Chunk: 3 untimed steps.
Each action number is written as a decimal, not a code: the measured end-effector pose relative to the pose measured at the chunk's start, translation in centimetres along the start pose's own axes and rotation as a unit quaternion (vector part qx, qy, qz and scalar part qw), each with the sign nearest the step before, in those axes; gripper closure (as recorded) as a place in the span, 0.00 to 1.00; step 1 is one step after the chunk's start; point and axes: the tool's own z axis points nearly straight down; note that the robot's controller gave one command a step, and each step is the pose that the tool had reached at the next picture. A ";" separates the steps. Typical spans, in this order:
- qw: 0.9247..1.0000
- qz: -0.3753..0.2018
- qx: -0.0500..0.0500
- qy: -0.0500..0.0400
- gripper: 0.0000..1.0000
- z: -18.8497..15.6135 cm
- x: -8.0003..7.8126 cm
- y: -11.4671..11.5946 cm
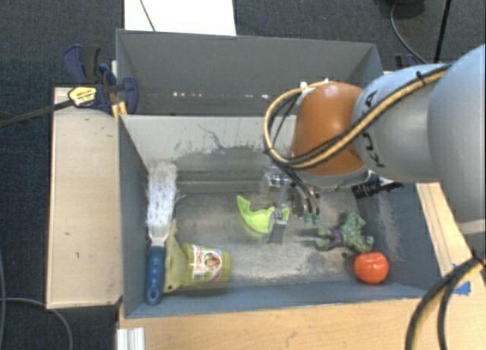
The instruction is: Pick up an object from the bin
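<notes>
My gripper (279, 225) reaches down into the middle of the bin, with its fingers at the right side of a lime-green curved plastic piece (254, 215) lying on the floor. One finger touches or overlaps the piece's right edge; I cannot make out the gap between the fingers. To the right lie a small green and purple toy (343, 234) and a red tomato-like ball (371, 267).
Along the left wall of the bin lies a brush with white bristles (161, 197) and a blue handle (155, 275). Beside it at the front left lies a yellow-green pouch with a printed label (196, 266). The orange wrist cover and cables hang over the bin's right half.
</notes>
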 end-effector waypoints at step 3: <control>0.993 0.120 0.000 -0.001 1.00 3.2 1.5 1.4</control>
